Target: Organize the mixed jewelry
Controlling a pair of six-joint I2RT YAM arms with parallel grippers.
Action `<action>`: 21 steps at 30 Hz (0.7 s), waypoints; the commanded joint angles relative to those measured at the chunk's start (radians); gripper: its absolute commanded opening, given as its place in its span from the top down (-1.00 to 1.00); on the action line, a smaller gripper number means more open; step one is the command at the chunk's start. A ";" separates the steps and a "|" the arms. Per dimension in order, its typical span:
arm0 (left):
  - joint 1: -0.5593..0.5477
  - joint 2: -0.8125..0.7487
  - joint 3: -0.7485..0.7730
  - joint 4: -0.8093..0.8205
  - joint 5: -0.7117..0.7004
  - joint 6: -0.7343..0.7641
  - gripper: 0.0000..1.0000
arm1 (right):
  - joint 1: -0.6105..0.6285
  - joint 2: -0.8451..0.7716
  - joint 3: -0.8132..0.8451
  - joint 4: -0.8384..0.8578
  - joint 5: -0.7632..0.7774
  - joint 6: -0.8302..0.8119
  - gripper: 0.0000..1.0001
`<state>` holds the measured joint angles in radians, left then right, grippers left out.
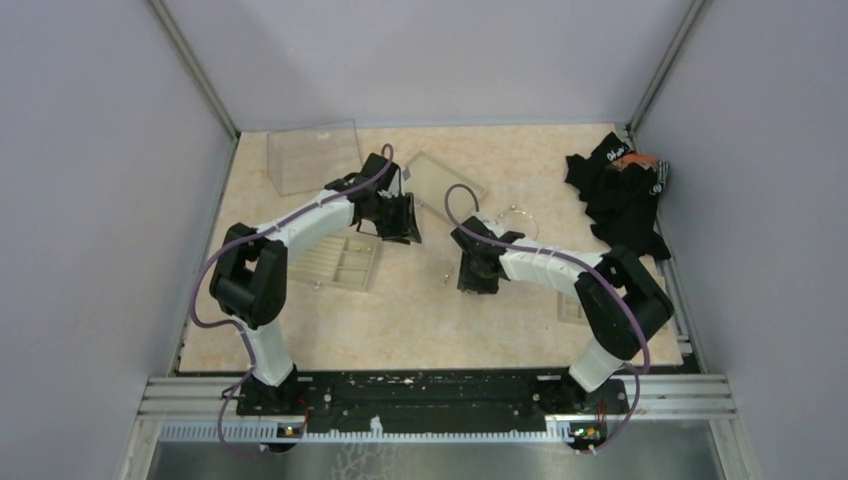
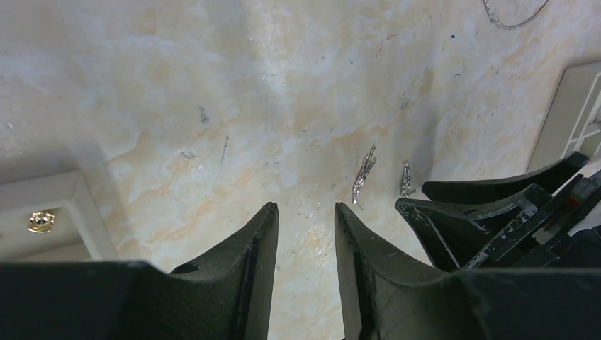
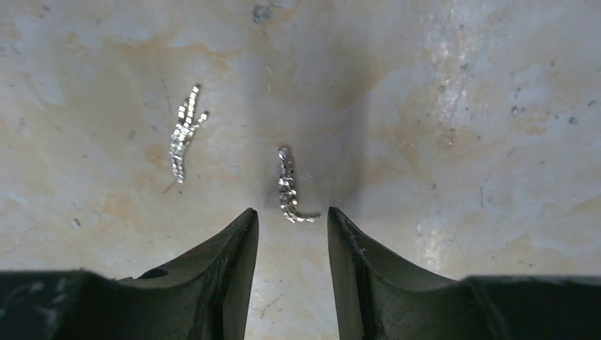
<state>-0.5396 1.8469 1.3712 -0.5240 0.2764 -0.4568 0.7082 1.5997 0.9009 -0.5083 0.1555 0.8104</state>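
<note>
Two small silvery chain-like earrings lie on the beige table. In the right wrist view one earring (image 3: 288,185) lies just ahead of my open, empty right gripper (image 3: 292,212), between its fingertips. The other earring (image 3: 184,134) lies to its left. The left wrist view shows both pieces (image 2: 364,175) (image 2: 406,178) just right of my open, empty left gripper (image 2: 306,209), with the right gripper's black fingers (image 2: 496,219) beside them. A thin silvery loop (image 1: 515,215) lies behind the right gripper (image 1: 472,282). The left gripper (image 1: 408,232) hovers to the left.
A beige compartmented tray (image 1: 340,262) sits left of centre, holding a gold piece (image 2: 42,221). A clear lid (image 1: 445,180) and a beige tray (image 1: 313,155) lie at the back. A black cloth heap (image 1: 620,195) is at back right. Another tray (image 1: 572,305) is partly under the right arm.
</note>
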 commanded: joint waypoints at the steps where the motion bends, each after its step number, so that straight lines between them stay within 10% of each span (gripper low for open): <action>1: -0.001 -0.025 -0.033 -0.017 0.008 0.001 0.18 | 0.022 0.047 0.075 0.030 0.029 -0.009 0.19; 9: 0.000 -0.016 -0.046 -0.009 0.025 -0.001 0.20 | 0.058 0.149 0.155 -0.079 0.135 0.001 0.49; 14: 0.011 -0.020 -0.044 -0.009 0.015 0.003 0.21 | 0.061 0.172 0.177 -0.129 0.184 0.014 1.00; 21: 0.030 -0.024 -0.033 -0.007 0.028 0.004 0.21 | 0.057 0.055 0.191 -0.180 0.258 0.013 1.00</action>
<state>-0.5194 1.8427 1.3296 -0.5308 0.2829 -0.4561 0.7639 1.7367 1.0752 -0.6254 0.3267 0.8165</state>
